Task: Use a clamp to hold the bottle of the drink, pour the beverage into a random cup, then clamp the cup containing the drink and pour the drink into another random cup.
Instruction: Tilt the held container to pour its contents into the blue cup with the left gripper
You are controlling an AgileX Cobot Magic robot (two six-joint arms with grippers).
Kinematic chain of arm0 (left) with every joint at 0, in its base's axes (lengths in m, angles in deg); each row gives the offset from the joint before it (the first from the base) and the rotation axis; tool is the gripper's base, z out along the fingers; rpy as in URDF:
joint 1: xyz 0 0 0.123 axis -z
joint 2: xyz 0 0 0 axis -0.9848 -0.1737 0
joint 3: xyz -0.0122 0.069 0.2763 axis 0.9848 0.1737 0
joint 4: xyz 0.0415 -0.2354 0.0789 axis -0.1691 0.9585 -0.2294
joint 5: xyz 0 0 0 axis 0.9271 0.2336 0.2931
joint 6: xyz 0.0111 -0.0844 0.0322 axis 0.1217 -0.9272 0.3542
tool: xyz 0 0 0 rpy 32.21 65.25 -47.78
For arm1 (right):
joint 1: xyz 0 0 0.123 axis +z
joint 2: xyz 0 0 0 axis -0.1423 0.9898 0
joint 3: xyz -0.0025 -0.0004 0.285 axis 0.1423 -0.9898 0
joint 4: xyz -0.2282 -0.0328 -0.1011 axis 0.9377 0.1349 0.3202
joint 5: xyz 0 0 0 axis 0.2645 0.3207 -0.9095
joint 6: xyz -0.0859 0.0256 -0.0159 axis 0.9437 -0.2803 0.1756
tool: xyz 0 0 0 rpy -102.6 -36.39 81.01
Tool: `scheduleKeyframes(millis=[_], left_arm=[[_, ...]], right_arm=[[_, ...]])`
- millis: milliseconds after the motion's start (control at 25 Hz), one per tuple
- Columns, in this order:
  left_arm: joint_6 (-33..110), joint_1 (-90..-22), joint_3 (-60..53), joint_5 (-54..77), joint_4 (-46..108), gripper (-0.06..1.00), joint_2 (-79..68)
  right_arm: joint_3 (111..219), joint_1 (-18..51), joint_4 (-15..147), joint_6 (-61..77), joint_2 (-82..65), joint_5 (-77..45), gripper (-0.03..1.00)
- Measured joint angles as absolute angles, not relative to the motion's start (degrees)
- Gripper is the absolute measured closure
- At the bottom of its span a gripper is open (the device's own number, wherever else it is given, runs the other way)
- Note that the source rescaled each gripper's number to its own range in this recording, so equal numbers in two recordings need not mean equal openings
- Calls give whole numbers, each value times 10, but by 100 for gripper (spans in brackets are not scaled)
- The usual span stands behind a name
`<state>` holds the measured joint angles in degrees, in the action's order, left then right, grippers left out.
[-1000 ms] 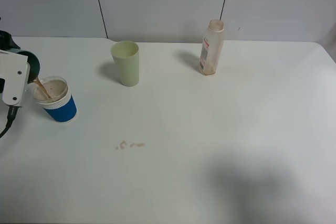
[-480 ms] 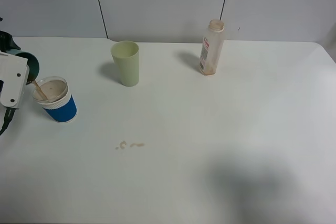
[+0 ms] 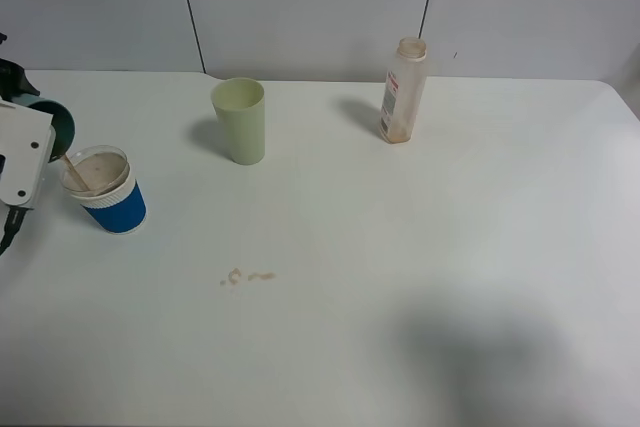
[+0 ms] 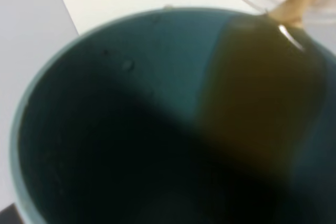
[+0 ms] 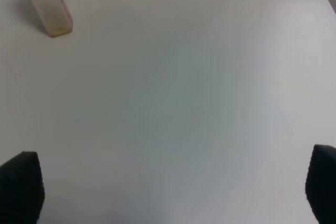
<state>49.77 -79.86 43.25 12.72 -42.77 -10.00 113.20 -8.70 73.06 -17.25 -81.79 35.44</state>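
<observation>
Left pincer [image 3: 35, 132] holds tilted teal cup [image 4: 157, 119]; only wrist view shows brown drink [image 4: 252, 114] inside.

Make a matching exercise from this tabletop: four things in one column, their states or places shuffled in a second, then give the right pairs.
Things:
1. teal cup
2. blue cup
3. green cup
4. bottle

States:
A. stands upright at the table's far side, nearly drained
B. tilted, brown drink running from its rim
C. stands alone, beside no arm
D. receives the brown stream

Pairs: 1-B, 2-D, 3-C, 4-A
</observation>
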Motion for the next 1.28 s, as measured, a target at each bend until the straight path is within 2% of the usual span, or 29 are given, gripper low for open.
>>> scheduleKeyframes(millis=[1280], left_arm=[[500,-758,428,169,-451,93,-100]], right_arm=[[1132,-87,731,-173,-818,354,-3]])
